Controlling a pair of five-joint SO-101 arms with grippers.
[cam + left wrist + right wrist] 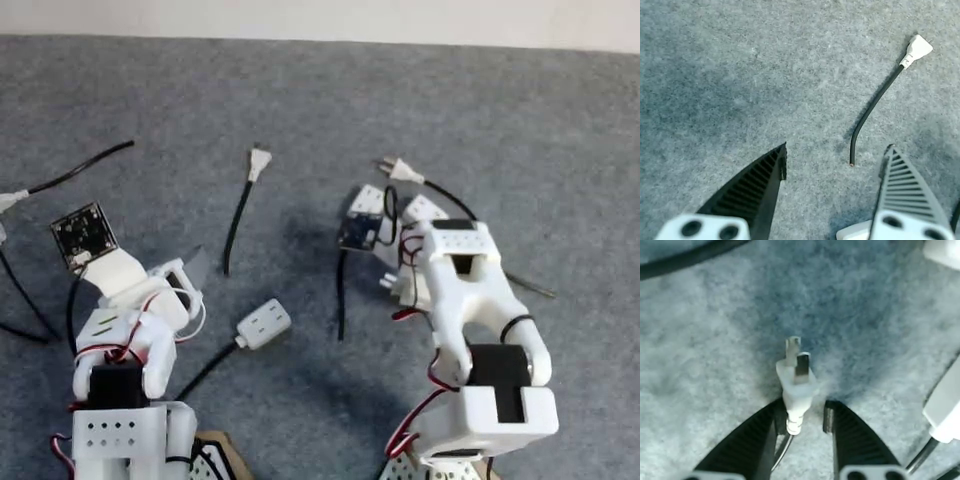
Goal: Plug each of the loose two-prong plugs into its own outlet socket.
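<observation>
Plug A (796,377), white, two-prong: its neck sits between the fingers of my right gripper (803,407). One finger (771,427) touches the neck, and a narrow gap shows beside the other. I therefore read my jaws as partly spread around the plug rather than pinching it, as far as this close view allows. The prongs point away from my wrist.

Plug B (258,160), on a short black cord (237,215), lies flat on the grey carpet (520,120). It is at 12 o'clock from the nearest outlet socket (265,322) and well apart from it.

My left gripper (836,147) is spread wide and holds nothing. It hangs over the carpet at 10 o'clock from that outlet socket. The cord's cut end lies near one fingertip (888,150).

Plug C (400,170) lies at 11 o'clock from my right arm (470,300). Two more white sockets (370,200) (425,210) lie just beside it, at its 6 o'clock.
</observation>
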